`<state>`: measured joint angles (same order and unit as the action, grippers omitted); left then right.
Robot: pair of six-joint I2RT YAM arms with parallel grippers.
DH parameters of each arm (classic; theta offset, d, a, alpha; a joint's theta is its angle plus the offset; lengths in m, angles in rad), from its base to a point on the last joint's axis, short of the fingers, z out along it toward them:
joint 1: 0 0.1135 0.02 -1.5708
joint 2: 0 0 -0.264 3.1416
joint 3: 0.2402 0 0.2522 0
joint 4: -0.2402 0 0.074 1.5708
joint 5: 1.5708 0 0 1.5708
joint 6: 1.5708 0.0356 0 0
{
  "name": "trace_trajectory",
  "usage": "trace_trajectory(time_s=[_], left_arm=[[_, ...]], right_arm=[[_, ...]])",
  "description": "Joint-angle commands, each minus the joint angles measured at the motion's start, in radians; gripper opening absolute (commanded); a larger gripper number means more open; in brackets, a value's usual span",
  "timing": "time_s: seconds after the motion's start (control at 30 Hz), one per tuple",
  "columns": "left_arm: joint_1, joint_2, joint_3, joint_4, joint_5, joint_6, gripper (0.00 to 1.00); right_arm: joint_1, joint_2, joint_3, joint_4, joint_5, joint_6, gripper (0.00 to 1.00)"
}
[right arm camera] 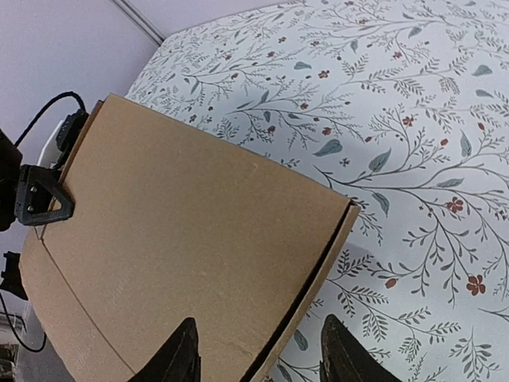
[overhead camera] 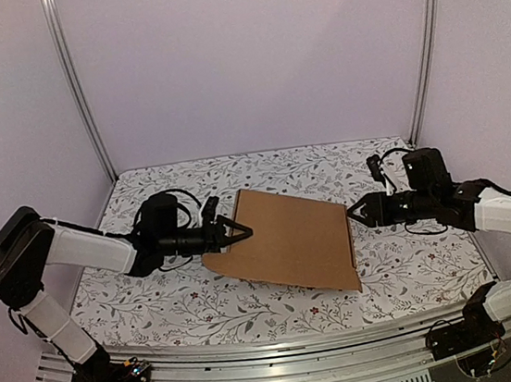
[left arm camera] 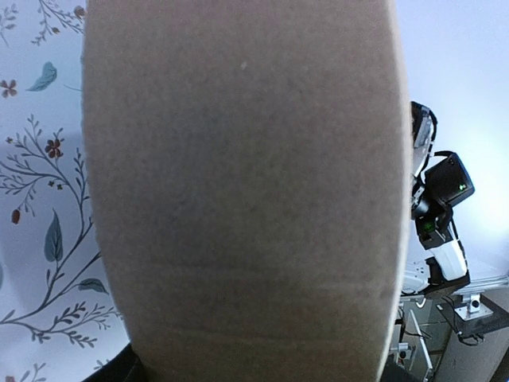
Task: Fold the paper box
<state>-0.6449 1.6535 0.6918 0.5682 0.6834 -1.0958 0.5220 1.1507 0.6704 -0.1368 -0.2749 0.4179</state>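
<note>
Top external view: the paper box (overhead camera: 285,239) is lid-down with its front flap still sticking out, plain brown, near the middle of the floral surface (overhead camera: 414,265) and turned askew to its edges.
Left gripper (overhead camera: 239,233): at the box's left edge, toward the surface's left side, clamped on that edge.
Left gripper's fingers (right arm camera: 38,197): in the right wrist view, one lies on the box's top face and the other shows below the edge.
Right gripper (overhead camera: 355,212): at the box's right edge, jaws apart, gripping nothing.
Right gripper's fingers (right arm camera: 181,354): spread, with the box's right edge running between them.
Box's right edge: the two cardboard layers gape slightly along the seam.
Left wrist view: brown cardboard fills most of the frame, with floral surface at the left.
</note>
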Motion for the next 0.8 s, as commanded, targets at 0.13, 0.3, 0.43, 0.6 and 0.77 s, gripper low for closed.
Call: trace_trajectory(time_s=[0.13, 0.3, 0.43, 0.6, 0.77], left_arm=[[0.073, -0.129, -0.095, 0.101, 0.129, -0.107, 0.47], [0.104, -0.231, -0.146, 0.117, 0.206, -0.162, 0.48], [0.139, -0.311, -0.179, 0.105, 0.272, -0.193, 0.5], [0.175, -0.424, -0.212, 0.05, 0.326, -0.188, 0.5], [0.192, -0.51, -0.229, -0.041, 0.372, -0.153, 0.52]], right_arm=[[0.07, -0.134, 0.104, -0.097, -0.061, -0.196, 0.83], [0.142, -0.186, 0.156, -0.143, -0.068, -0.329, 0.99], [0.243, -0.206, 0.209, -0.234, -0.044, -0.494, 0.99], [0.3, -0.258, 0.297, -0.387, -0.102, -0.697, 0.99], [0.418, -0.319, 0.333, -0.508, -0.026, -0.905, 0.99]])
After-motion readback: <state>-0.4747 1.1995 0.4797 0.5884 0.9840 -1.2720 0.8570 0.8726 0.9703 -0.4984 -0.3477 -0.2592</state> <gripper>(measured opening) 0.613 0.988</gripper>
